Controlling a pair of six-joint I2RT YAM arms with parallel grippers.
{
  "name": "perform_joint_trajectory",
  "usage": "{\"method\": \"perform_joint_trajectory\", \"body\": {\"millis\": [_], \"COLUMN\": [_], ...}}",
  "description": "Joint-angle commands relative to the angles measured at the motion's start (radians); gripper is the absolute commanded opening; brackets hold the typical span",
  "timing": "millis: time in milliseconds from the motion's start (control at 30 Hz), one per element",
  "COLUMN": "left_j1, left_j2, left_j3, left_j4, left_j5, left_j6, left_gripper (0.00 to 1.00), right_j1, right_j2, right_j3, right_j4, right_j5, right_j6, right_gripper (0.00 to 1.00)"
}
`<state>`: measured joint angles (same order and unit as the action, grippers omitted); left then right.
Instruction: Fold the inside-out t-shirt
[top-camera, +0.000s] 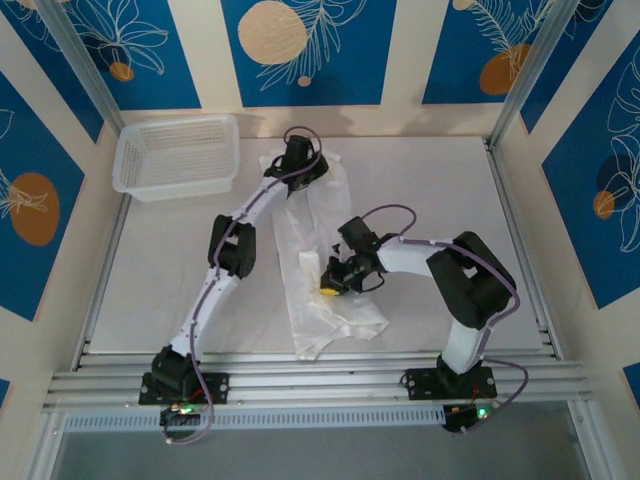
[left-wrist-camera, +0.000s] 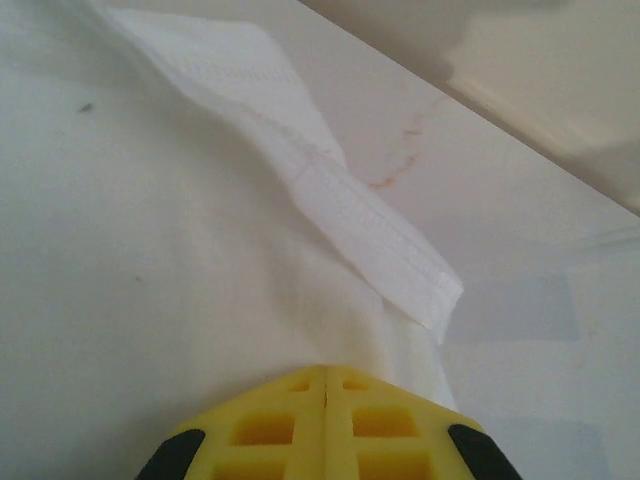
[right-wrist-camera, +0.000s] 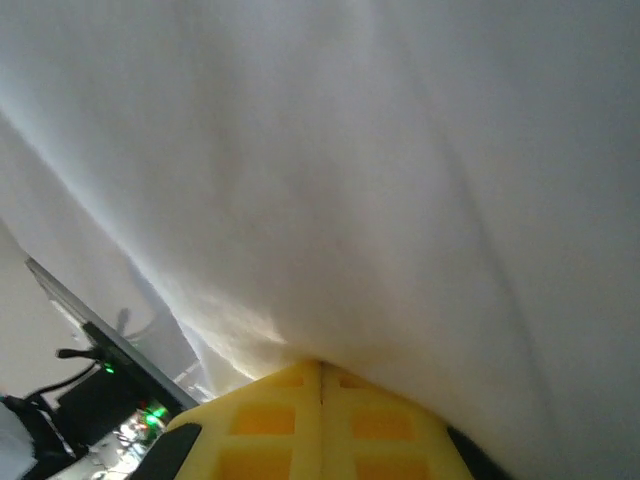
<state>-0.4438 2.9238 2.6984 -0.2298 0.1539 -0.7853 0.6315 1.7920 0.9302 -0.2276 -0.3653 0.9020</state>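
On tabletop (top-camera: 170, 270): inside-out t-shirt (top-camera: 325, 315), bunched lengthwise, running between both pincers. Left pincer (left-wrist-camera: 325, 372) clenched on cloth, stitched hem (left-wrist-camera: 370, 225) just ahead. Right pincer (right-wrist-camera: 320, 365) clenched on a raised fold. Thin, limp, light, probably slippy. Best gripped at seams.

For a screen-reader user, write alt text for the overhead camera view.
A wrinkled white cloth t-shirt lies in a long strip down the middle of a pale table, the left gripper shut on its far end and the right gripper shut on it near the middle. A white plastic mesh basket sits at the table's far left corner.
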Motion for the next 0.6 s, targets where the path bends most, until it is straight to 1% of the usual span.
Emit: {"method": "perform_joint_trajectory", "body": {"millis": [0, 67, 133, 200, 267, 300, 333, 367, 400, 433, 467, 533, 567], "left_j1": [-0.032, -0.027, -0.017, -0.002, 0.009, 0.011, 0.010, 0.010, 0.008, 0.009, 0.009, 0.009, 0.009], "left_j2": [-0.015, -0.056, -0.112, -0.198, -0.318, -0.407, -0.492, -0.605, -0.717, -0.802, -0.899, -1.047, -1.120], "left_j3": [0.035, 0.035, 0.034, 0.016, -0.077, -0.177, -0.305, -0.475, -0.643, -0.785, -0.916, -1.097, -1.178], "left_j4": [0.104, 0.109, 0.084, 0.023, -0.034, -0.032, 0.007, 0.080, 0.175, 0.240, 0.276, 0.247, 0.216], "left_j5": [-0.045, -0.047, -0.026, 0.022, 0.045, 0.044, 0.045, 0.047, 0.050, 0.045, 0.032, 0.012, 0.013], "left_j6": [0.005, 0.031, 0.067, 0.099, 0.121, 0.129, 0.135, 0.128, 0.115, 0.106, 0.100, 0.110, 0.120], "left_gripper": [0.00, 0.11, 0.16, 0.22, 0.27, 0.30, 0.33, 0.38, 0.43, 0.47, 0.51, 0.55, 0.56], "right_j1": [0.035, 0.042, 0.042, 0.033, 0.019, 0.007, -0.011, -0.034, -0.066, -0.103, -0.152, -0.237, -0.256], "right_j2": [0.038, 0.030, -0.020, -0.126, -0.262, -0.346, -0.417, -0.491, -0.562, -0.611, -0.658, -0.711, -0.723], "right_j3": [0.086, 0.098, 0.084, 0.049, -0.026, -0.088, -0.148, -0.214, -0.277, -0.324, -0.367, -0.420, -0.428], "right_j4": [0.036, 0.028, 0.022, 0.001, 0.007, 0.017, 0.026, 0.034, 0.035, 0.023, 0.013, -0.004, -0.042], "right_j5": [-0.048, -0.050, -0.027, 0.045, 0.158, 0.224, 0.277, 0.313, 0.323, 0.302, 0.245, 0.106, 0.082], "right_j6": [0.060, 0.044, 0.029, 0.001, -0.010, -0.006, -0.006, -0.022, -0.057, -0.091, -0.123, -0.173, -0.192], "right_gripper": [0.00, 0.00, 0.00, 0.00, 0.01, 0.05, 0.11, 0.17, 0.22, 0.25, 0.30, 0.32, 0.36]}}
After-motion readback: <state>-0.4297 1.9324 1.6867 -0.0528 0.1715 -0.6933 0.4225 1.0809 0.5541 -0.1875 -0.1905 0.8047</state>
